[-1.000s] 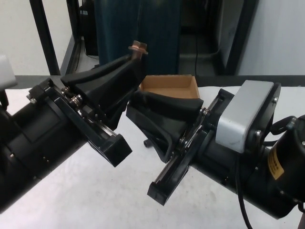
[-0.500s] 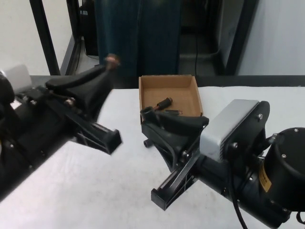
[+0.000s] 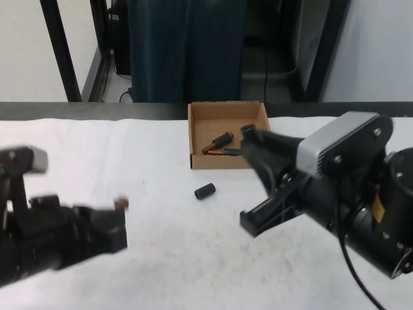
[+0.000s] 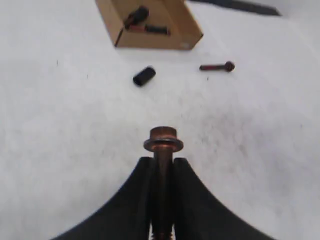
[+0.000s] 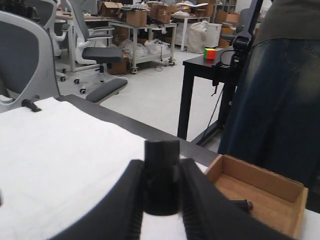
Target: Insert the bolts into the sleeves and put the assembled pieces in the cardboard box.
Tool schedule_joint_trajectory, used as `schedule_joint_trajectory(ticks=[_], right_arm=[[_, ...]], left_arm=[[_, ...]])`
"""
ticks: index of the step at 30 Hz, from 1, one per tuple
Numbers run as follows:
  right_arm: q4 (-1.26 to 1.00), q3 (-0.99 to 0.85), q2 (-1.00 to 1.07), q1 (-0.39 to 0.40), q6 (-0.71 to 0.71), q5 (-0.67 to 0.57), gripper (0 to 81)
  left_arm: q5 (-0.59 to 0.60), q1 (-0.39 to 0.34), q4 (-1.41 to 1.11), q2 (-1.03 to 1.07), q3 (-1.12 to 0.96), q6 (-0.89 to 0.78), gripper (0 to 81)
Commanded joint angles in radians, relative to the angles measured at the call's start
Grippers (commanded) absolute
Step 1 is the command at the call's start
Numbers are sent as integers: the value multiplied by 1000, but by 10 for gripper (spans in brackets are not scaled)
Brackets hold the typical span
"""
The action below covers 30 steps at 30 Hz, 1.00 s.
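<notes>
Left gripper: fingers closed to a narrow gap, clamping the shank of 1 copper-coloured bolt. The flanged head projects past the fingertips. The gripper sits above the white cloth at the near left of the bench.

Right gripper: fingers closed on 1 black sleeve, whose end projects beyond the tips. In the high view it sits raised, at the near right corner of the cardboard box, and the arm covers that corner.

Inside the box lie 2 dark pieces, close together.

On the cloth near the box: 1 loose sleeve on its side, and 1 loose bolt, apart from it
</notes>
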Motion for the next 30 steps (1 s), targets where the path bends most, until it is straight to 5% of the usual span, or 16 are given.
schedule_joint_trajectory(ticks=[1,9,23,30], right_arm=[[-8,0,-16,-36,-1,-1,3],[-15,0,-16,-40,-1,-1,3],[-17,8,-56,-45,-1,-1,3],[-22,15,-58,-45,-1,-1,3]], left_arm=[[13,2,160,-5,-37,-11,8],[64,4,403,89,-40,-10,8],[72,3,413,300,-40,106,9],[72,3,415,300,-40,202,319]])
